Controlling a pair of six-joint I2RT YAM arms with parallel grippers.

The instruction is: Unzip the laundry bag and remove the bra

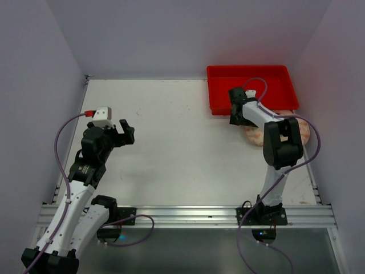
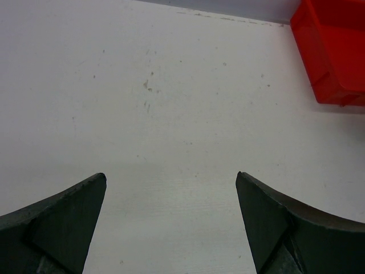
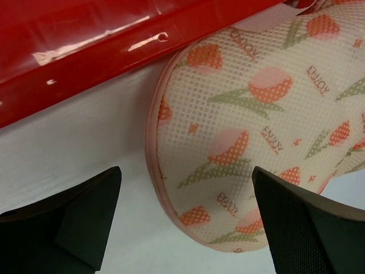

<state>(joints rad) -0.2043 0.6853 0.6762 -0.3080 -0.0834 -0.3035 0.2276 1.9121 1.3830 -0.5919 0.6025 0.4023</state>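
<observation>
The laundry bag (image 1: 256,135) is a cream mesh pouch with orange-pink flower print and pink trim. It lies on the table at the right, just in front of the red tray (image 1: 251,88), mostly hidden under my right arm. In the right wrist view the laundry bag (image 3: 256,131) fills the space ahead, its rounded end between my open fingers. My right gripper (image 1: 235,119) is open, just left of the bag by the tray's front edge. My left gripper (image 1: 125,132) is open and empty over bare table at the left. The bra is not visible.
The red tray (image 3: 85,51) runs close behind the bag, its front wall almost touching it; it also shows in the left wrist view (image 2: 336,51). Side walls enclose the table. The table's right edge (image 1: 311,165) is near the bag.
</observation>
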